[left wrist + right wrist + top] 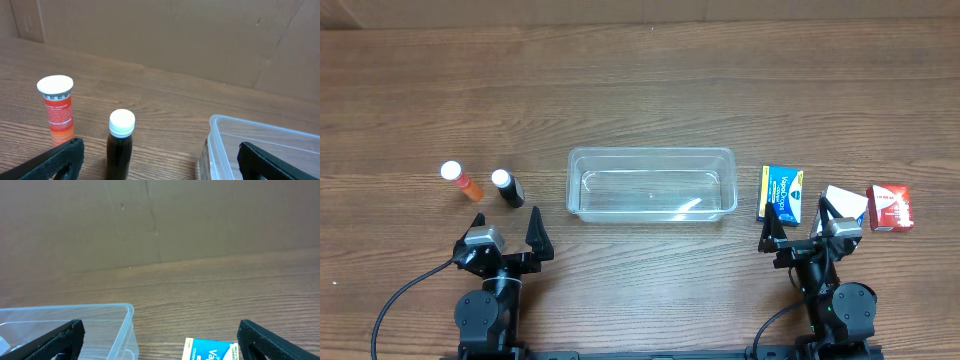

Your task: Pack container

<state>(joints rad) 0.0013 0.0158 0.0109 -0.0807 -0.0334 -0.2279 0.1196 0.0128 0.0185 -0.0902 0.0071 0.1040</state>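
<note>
**Packing not yet begun: tub empty, all items outside it**

Wooden table (640, 80) seen from above, filling the view. At its centre, lying lengthwise from left to right, the container (650, 150): a clear plastic tub with rounded corners and a rim. Nothing inside, only glare on its floor.

At the near edge of the table, two black arms, one on each side of the tub. Left gripper (507, 228) spread wide, grasping nothing, well above the table just near of the bottles. Right gripper (798, 225) likewise spread wide and grasping nothing, aimed toward the boxes.

Right of the tub, three small boxes in a loose row:
- blue box (781, 194), just beside the tub's right end
- white box (845, 207), partly hidden by the right arm
- red box (890, 207), farthest right

Left of the tub, two small upright bottles with white caps:
- orange bottle (462, 179), farther left
- dark bottle (507, 187), nearer the tub but apart from it

Judging by this layout, nothing packed so far. All five items left to lift and place inside, probably bottles for the left arm and boxes for the right.
</note>
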